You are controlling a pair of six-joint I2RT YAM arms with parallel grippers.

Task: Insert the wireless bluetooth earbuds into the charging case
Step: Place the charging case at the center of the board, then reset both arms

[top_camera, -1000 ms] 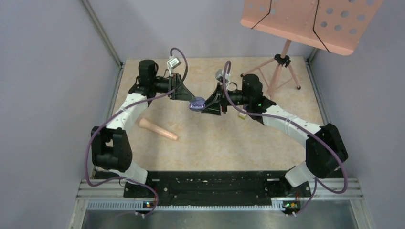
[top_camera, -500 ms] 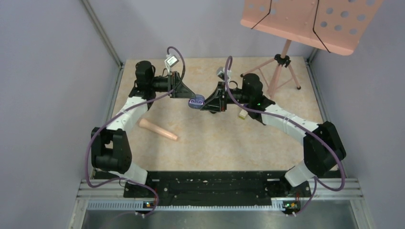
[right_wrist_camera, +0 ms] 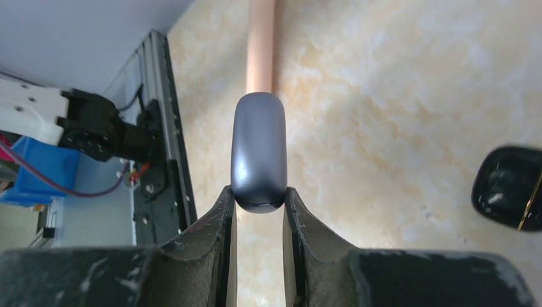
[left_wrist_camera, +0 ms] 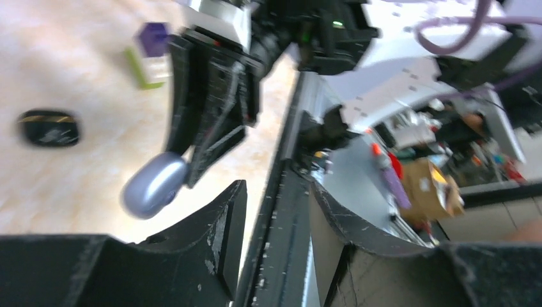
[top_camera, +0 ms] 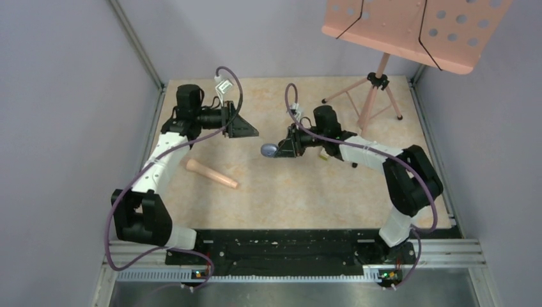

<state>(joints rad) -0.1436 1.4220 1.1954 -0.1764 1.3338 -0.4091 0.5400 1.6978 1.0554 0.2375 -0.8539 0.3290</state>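
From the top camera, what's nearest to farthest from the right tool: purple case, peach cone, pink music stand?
1. purple case, gripped in the right tool.
2. peach cone, lying to its left.
3. pink music stand, back right corner.

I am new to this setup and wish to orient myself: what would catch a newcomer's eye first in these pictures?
First comes the pale purple charging case, pinched by one end in the jaws of the right gripper over the middle of the table. Next is the left gripper, its jaws open and empty, facing the case from the left. The peach music stand at the far right corner also stands out.
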